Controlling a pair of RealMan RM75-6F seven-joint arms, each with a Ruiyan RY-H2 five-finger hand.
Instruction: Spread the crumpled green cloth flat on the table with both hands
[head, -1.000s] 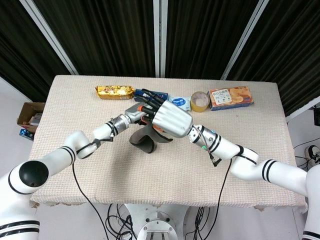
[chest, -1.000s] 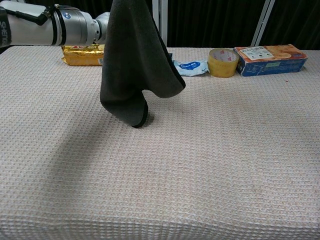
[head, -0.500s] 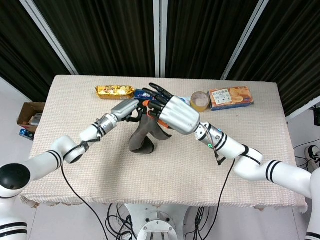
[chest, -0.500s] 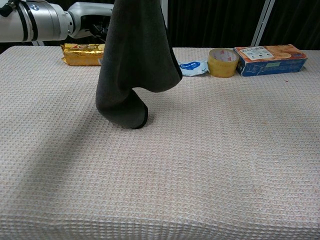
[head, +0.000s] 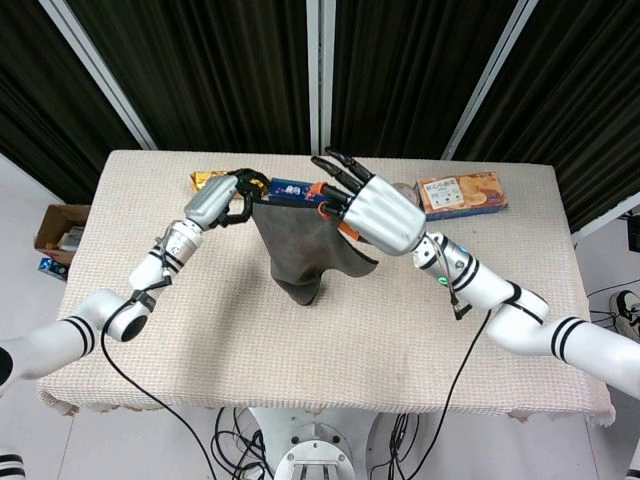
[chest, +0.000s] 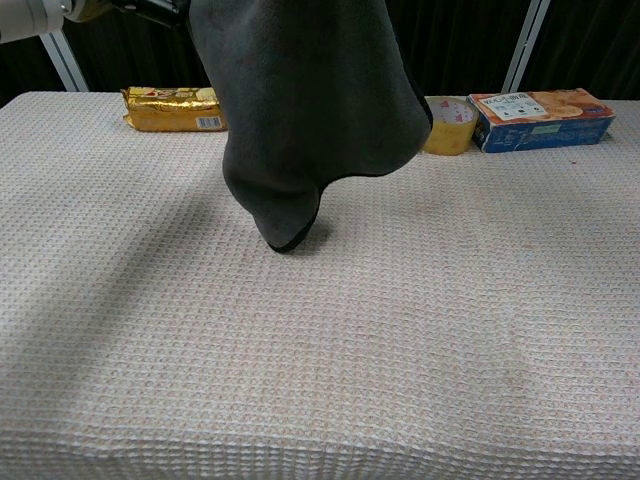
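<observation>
The dark grey-green cloth hangs in the air between my two hands, stretched along its top edge. My left hand grips its upper left corner. My right hand holds the upper right part, with some fingers sticking out past the cloth. In the chest view the cloth drapes down in a broad fold, and its lowest tip touches the table at about the centre. Both hands are above the top of the chest view; only a bit of my left arm shows there.
Along the table's far edge lie a gold snack pack, a blue packet, a yellow tape roll and an orange box. The beige waffle table cover spreads wide in front of the cloth.
Both hands have risen and moved apart, so the cloth's top edge is pulled wider. The hanging cloth has shifted right and now covers the white packet in the chest view.
</observation>
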